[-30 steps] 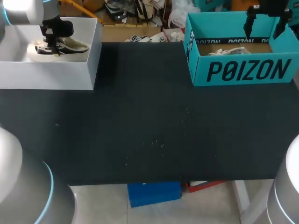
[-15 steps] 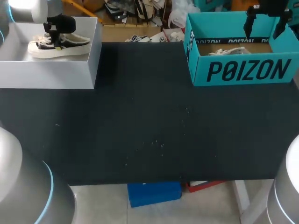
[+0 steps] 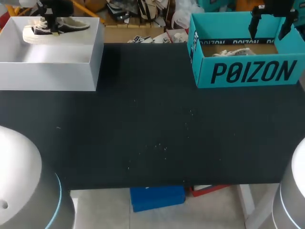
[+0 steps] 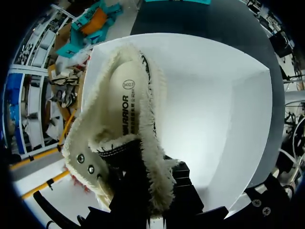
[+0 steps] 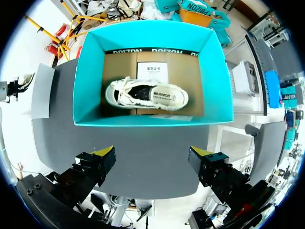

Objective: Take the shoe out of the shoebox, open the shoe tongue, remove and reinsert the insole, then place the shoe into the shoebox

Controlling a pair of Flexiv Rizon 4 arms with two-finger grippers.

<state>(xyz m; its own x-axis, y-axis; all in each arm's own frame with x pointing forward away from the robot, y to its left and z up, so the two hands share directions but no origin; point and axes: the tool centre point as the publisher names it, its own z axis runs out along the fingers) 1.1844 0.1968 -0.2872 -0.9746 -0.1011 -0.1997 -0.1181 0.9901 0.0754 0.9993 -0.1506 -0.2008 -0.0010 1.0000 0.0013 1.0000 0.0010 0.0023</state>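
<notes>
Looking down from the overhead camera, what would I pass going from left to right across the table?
white box → bare dark table → teal box

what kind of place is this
Most likely a robot test bench for handling shoes: a black table carries a white shoebox and a teal shoebox, and the left gripper holds a sneaker over the white one.

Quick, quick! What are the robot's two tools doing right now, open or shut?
Left tool: shut, holding the shoe.
Right tool: open, holding nothing, above the blue box.
</notes>
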